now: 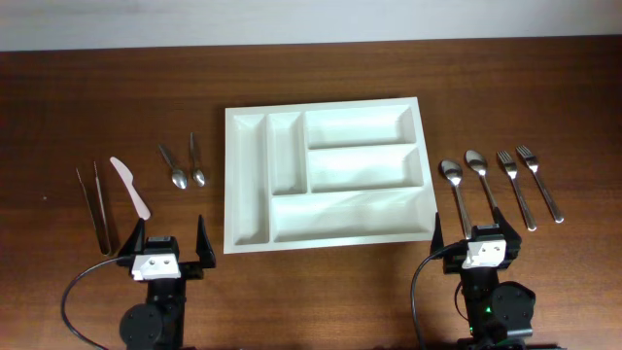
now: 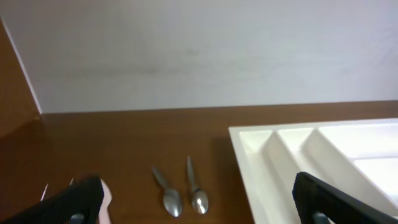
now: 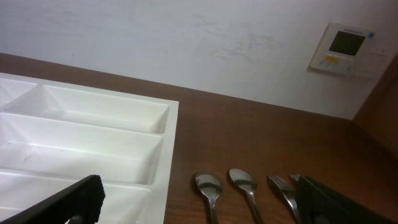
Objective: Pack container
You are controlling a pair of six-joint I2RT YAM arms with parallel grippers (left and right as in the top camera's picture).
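Observation:
The container (image 1: 327, 109), a big white tray with five empty compartments, lies mid-table; it also shows in the left wrist view (image 2: 323, 143) and the right wrist view (image 3: 93, 134). Left of it lie two small spoons (image 1: 183, 165), a white knife (image 1: 130, 187) and chopsticks (image 1: 94, 206). Right of it lie two large spoons (image 1: 465, 180) and two forks (image 1: 527, 180). My left gripper (image 1: 167, 243) is open and empty at the near edge, behind the knife. My right gripper (image 1: 476, 238) is open and empty, behind the large spoons (image 3: 227, 186).
A white wall runs behind the table, with a thermostat panel (image 3: 344, 48) on it. Bare brown wood surrounds the tray.

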